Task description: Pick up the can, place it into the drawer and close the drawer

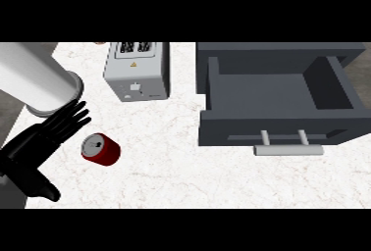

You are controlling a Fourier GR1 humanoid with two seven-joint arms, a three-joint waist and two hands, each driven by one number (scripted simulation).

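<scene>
I count one can (100,149) on the desk (174,171): red, standing upright, its silver top with the pull tab facing up. It lies just beside that hand's fingertips, on their right and slightly nearer to me, and I see a thin gap of desk between them, so I read no contact.

I see one hand only, the left hand (45,139). It is black, its fingers are held straight and close together, pointing away from me towards the far right, and it holds nothing. Its thumb sticks out towards me. A thick white cylinder stands on the desk beyond it at the upper left.

There is one drawer (279,100), dark grey, pulled open, well apart from the hand on its right side, beyond the can. Its inside shows bare grey floor. Its front wall faces me and carries one pale bar handle (287,149) on two short posts.

Beyond the fingers, further from me, stands one grey toaster (138,71) with two slots on top and a small warning label.
</scene>
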